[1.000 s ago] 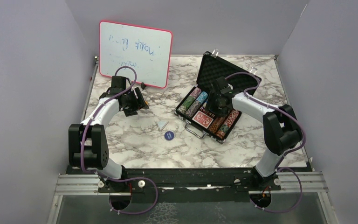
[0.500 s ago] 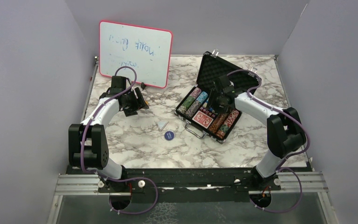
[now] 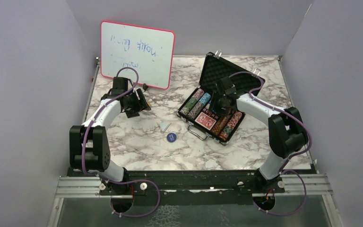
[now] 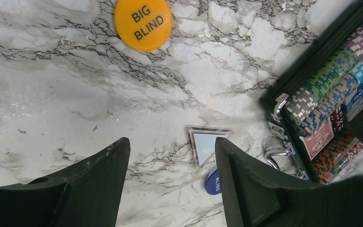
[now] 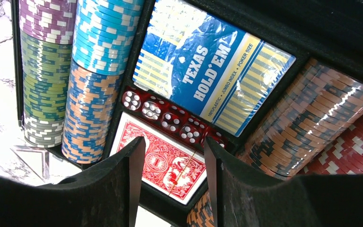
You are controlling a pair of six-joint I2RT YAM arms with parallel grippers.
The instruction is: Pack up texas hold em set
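The black case [image 3: 199, 132] lies open at the centre right, its foam lid [image 3: 216, 69] raised. It holds striped chip stacks [image 5: 90, 90], a blue Texas Hold'em deck [image 5: 208, 66], red dice [image 5: 170, 118] and red-backed cards [image 5: 163, 163]. My right gripper [image 5: 175, 144] is open and empty, hovering over the cards and dice; it also shows in the top view [image 3: 219, 105]. My left gripper [image 4: 172, 146] [image 3: 138, 104] is open and empty above the marble, left of the case. The orange "Big Blind" button [image 4: 143, 18] and the blue button [image 3: 171, 137] lie on the table.
A small triangular marker [image 3: 163, 126] lies between the left gripper and the blue button. The pink-framed whiteboard [image 3: 137, 54] leans at the back left. Grey walls close in the marble table [image 3: 137, 146] on three sides.
My right gripper has shifted slightly toward the back of the case, staying open over it. The left arm has not moved.
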